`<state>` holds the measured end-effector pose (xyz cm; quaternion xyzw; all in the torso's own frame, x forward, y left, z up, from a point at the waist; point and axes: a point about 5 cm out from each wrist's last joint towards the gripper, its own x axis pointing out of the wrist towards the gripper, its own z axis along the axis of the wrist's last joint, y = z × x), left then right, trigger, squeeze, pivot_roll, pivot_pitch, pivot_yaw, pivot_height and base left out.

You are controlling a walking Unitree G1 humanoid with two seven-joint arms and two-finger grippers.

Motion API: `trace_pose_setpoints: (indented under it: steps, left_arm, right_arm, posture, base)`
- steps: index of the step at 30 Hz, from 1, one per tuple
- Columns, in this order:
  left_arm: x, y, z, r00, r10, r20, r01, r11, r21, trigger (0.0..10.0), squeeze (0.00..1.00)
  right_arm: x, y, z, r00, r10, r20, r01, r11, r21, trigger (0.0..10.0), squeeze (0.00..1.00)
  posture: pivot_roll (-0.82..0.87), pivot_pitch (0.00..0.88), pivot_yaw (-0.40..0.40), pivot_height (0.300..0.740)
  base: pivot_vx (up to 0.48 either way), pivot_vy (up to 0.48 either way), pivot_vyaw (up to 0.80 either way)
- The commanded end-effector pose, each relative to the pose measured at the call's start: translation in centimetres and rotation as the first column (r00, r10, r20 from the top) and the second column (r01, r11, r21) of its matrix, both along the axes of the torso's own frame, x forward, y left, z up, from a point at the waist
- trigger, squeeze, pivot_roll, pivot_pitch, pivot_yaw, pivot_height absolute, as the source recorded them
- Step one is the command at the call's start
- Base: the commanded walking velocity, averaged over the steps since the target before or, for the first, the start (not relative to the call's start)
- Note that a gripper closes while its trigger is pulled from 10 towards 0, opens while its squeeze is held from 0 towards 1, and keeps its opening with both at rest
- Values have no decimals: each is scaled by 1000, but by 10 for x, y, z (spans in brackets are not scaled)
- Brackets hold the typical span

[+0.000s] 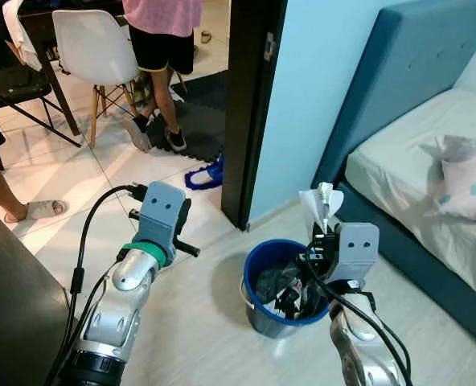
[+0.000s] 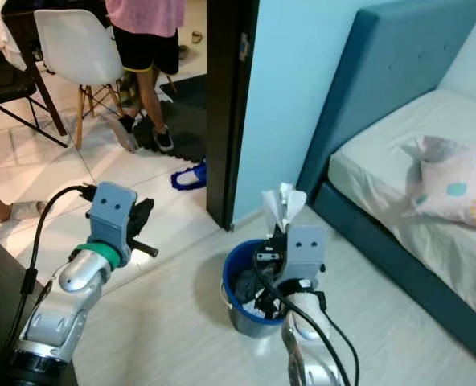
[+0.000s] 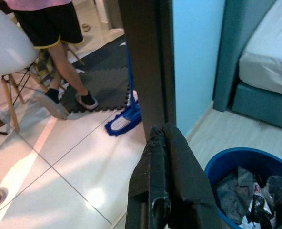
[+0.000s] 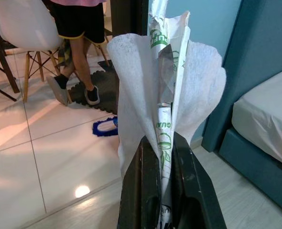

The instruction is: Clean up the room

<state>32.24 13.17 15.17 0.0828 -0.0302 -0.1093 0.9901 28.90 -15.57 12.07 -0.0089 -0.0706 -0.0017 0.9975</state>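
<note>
The big blue bed [image 1: 399, 104] stands on the robot's right, with a white sheet and a spotted pillow [image 1: 467, 181] on top. Its padded side runs along the pale wood floor [image 1: 206, 338], and the floor between the bed and the bucket is open. A dark door frame [image 1: 250, 104] stands just past the bucket, with a light blue wall beside it. Through the door there is shiny tile, a white chair [image 1: 93, 44], a dark mat and a blue mop head [image 1: 204, 177]. A person [image 1: 162, 48] in black shorts stands by the chair.

The left arm is bent and lifted over the open floor, well to the left of the bucket. The left claw [image 3: 162, 179] points toward the doorway with its two black fingers pressed together and nothing between them.

The right arm reaches up and forward, so the right claw [image 4: 161, 181] is high up, well above the blue bucket [image 1: 258, 310] and nearer the robot. It is squeezed tight on a white paper wrapper [image 4: 165, 90] with green print, which sticks straight up and fans out. The bucket sits on the floor close to the door frame and already has dark and white rubbish [image 1: 290, 293] in it.
</note>
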Motion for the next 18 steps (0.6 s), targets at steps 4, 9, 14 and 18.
trace_pose_setpoints:
  steps: [4, 9, 14, 18]
  left_arm:
    - [0, -1, -5, 1000, -8, -24, 8, 1000, -9, 10000, 0]
    - [0, -1, -6, 1000, -9, -27, 9, 1000, -9, 10000, 0]
    - [0, -1, -5, 1000, -11, -25, 11, 1000, -10, 10000, 0]
    - [0, -2, -5, 1000, -17, -23, 17, 1000, -13, 10000, 0]
  right_arm:
    - [-2, -5, -3, 1000, -20, -20, 20, 1000, 7, 10000, 0]
    - [0, -8, -4, 998, -46, -37, 48, 998, 44, 10000, 0]
    - [0, -12, -5, 997, -64, -46, 67, 996, 58, 10000, 0]
    - [0, -13, -5, 996, -76, -48, 78, 996, 51, 10000, 0]
  posture:
    - [-35, 77, 56, 740]
    - [-34, 73, 57, 740]
    - [-36, 73, 58, 740]
    - [-37, 76, 59, 740]
  base:
    - [356, -319, 0]
    - [359, -316, 0]
    - [355, -178, -640]
    - [208, 0, -403]
